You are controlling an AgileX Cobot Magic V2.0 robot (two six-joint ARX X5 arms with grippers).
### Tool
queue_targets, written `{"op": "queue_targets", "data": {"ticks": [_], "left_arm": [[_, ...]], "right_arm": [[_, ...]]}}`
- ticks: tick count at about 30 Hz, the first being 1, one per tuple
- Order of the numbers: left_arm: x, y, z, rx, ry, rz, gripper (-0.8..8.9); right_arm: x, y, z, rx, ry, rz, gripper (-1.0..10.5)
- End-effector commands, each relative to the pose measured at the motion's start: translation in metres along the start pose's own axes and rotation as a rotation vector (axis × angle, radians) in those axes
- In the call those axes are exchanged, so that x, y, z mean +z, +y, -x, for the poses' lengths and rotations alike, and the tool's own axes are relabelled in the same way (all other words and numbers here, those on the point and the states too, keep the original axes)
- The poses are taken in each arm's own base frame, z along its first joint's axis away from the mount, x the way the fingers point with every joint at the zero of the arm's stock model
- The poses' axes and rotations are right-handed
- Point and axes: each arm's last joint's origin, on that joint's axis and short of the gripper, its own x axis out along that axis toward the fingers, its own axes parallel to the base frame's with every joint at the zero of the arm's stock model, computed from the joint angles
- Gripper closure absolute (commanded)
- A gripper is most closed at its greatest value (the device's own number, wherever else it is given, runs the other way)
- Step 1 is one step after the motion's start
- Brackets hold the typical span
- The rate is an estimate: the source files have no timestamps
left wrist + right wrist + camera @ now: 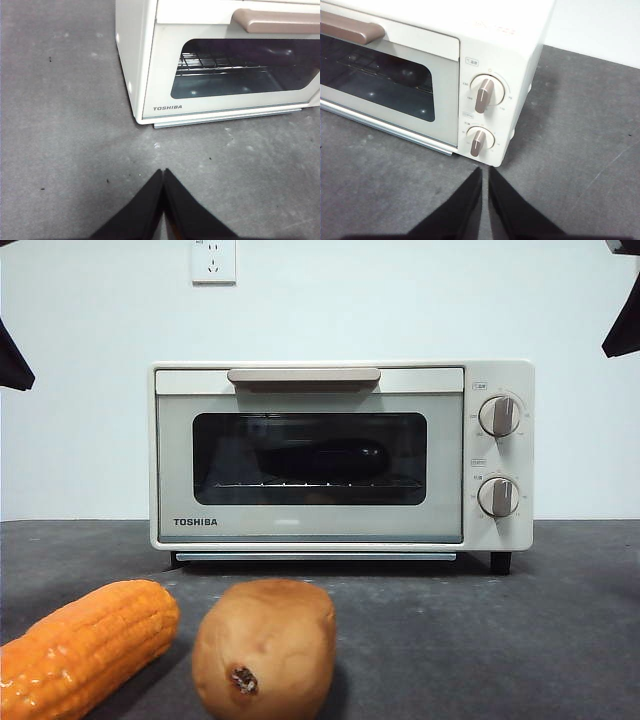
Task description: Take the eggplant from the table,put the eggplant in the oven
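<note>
The cream Toshiba oven (pixel 310 530) stands at the back of the dark grey table (pixel 520 640) with its door closed. Through the glass window the dark purple eggplant (pixel 318 461) lies on the wire rack inside. My left gripper (pixel 163 172) hovers shut and empty over the table off the oven's (pixel 150 70) left front corner. Shut and empty too, my right gripper (pixel 485 170) hangs before the oven's (pixel 520 55) knob side. In the front view both arms show only as black tips at the upper corners.
An orange corn cob (pixel 85 645) and a brown potato (pixel 264 648) lie near the table's front edge. Two round knobs (pixel 499 416) sit on the oven's right panel, and a bar handle (pixel 303 375) tops the door. A white wall with a socket (pixel 213 260) is behind.
</note>
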Motion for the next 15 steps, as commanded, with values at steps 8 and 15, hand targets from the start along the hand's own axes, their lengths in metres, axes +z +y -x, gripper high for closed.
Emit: {"op": "queue_targets", "data": {"ticks": [8, 15], "left_arm": [[0.004, 0.002, 0.013, -0.005, -0.054, 0.018, 8.1], [0.003, 0.024, 0.046, 0.111, -0.274, -0.015, 8.1]], "right_arm": [[0.004, 0.0, 0.0, -0.006, -0.018, -0.011, 9.4], [0.003, 0.0, 0.0, -0.008, -0.018, -0.011, 9.4]]}}
